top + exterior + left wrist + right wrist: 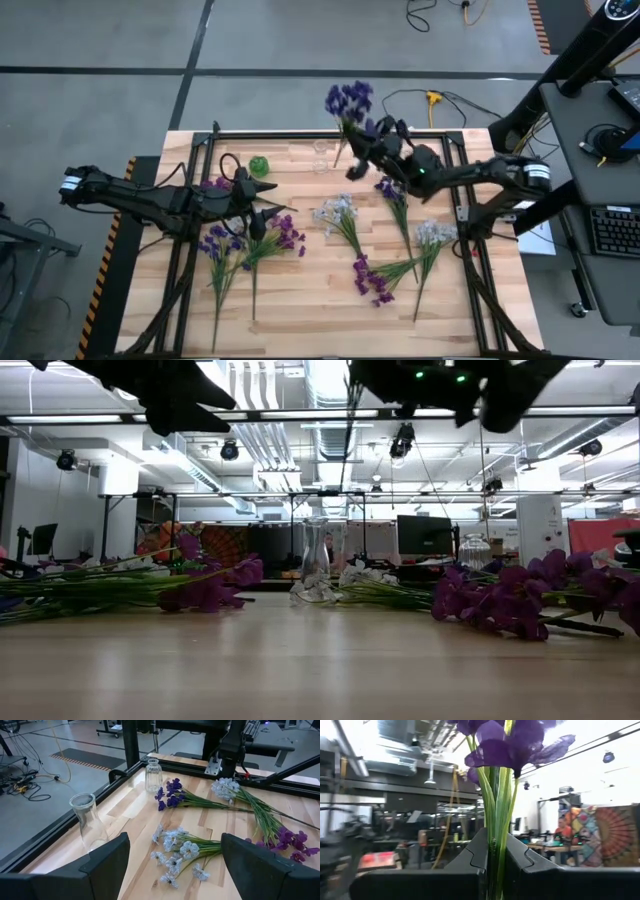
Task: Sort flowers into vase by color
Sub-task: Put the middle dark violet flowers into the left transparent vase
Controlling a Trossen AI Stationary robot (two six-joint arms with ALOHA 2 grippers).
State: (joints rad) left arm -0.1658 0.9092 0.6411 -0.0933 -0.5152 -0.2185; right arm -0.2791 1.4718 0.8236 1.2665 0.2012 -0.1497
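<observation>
One dark blue-violet bunch [349, 100] was clenched upright in the right end effector [352, 135] above the far vases [320, 155]; lowering its stems into one looked next. Left end effector [262, 200] waited released.

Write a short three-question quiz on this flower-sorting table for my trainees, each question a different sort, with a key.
1. True or false: the right claw is shut on a dark violet bunch.
2. Which flowers lie nearest ahead of the open left claw in its wrist view? A magenta, B pale blue sprigs, C none.
3. Fill in: the glass vases on the table hold ____ flowers.

Key: 1 true; 2 B; 3 no.
</observation>
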